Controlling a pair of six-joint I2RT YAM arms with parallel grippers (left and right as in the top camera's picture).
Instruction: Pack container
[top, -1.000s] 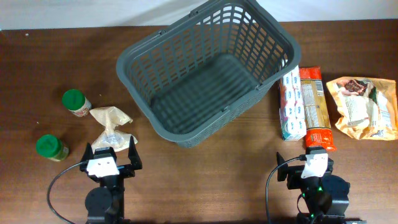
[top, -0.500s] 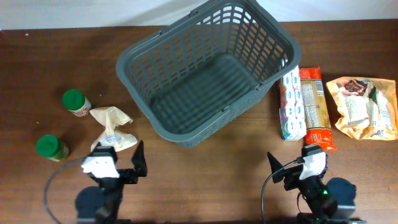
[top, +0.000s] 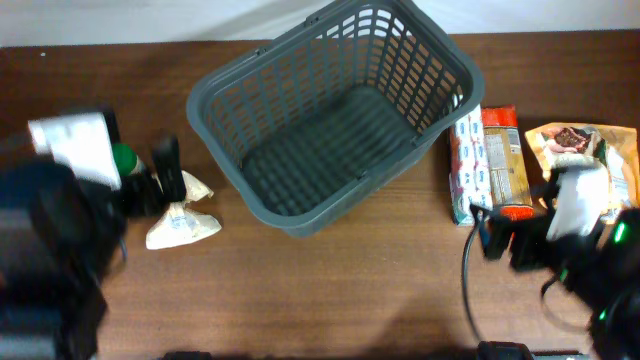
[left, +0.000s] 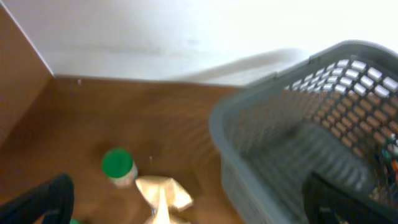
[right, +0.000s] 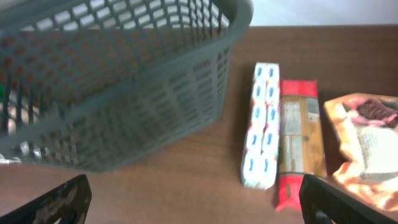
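The container, a large dark grey lattice basket (top: 330, 110), stands empty at the back middle of the table; it also shows in the left wrist view (left: 298, 118) and the right wrist view (right: 118, 81). My left gripper (top: 165, 180) is open, raised at the left beside a beige crumpled bag (top: 180, 215) and over a green-lidded jar (left: 118, 167). My right gripper (top: 505, 240) is open, raised at the right near the front ends of a white-blue packet (right: 261, 134) and a red-orange packet (right: 300, 140).
An orange snack bag (top: 585, 165) lies at the far right, also in the right wrist view (right: 367, 146). A white wall (left: 186, 31) runs behind the table. The second green-lidded jar is hidden under my left arm.
Both arms have risen from the front edge and swung up and outward, the left toward the jars and beige bag, the right toward the packets. Both grippers stay open. No object has moved.
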